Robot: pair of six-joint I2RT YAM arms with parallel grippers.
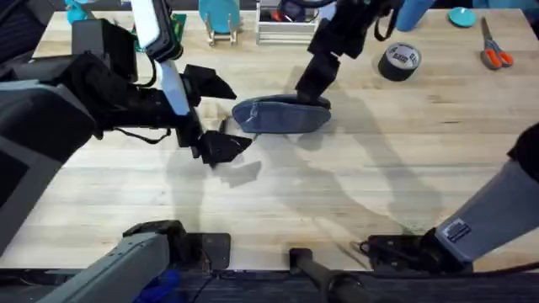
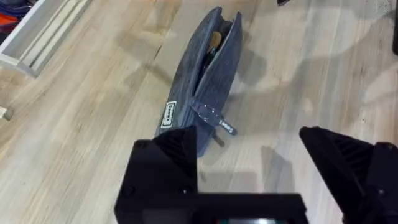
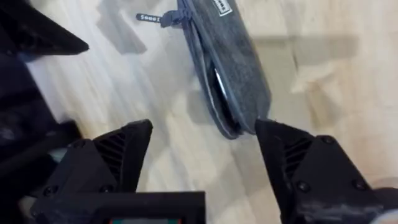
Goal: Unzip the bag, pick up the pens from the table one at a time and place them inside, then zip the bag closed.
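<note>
Low in the overhead view, both arm bases crowd the near edge of the light wooden plank table [image 1: 337,185], whose middle stretch ahead of them lies open and bare. One elongated blue-grey fabric pouch [image 1: 280,116] lies flat near the table's centre; the left gripper [image 1: 221,148] hangs just beside its left end, and the right gripper [image 1: 313,91] hangs above its right part, clear of it. Near the far edge stand a roll of dark tape [image 1: 399,61] and one pair of orange-handled scissors [image 1: 493,50]. Seen from the left wrist, the left gripper's black fingers [image 2: 165,171] stand wide apart, the pouch's zip end with its small metal pull [image 2: 214,118] just beyond them; its mouth gapes, something slim showing inside. From the right wrist, the right gripper's fingers [image 3: 298,168] are likewise spread, one tip just beside the pouch's rounded end.
</note>
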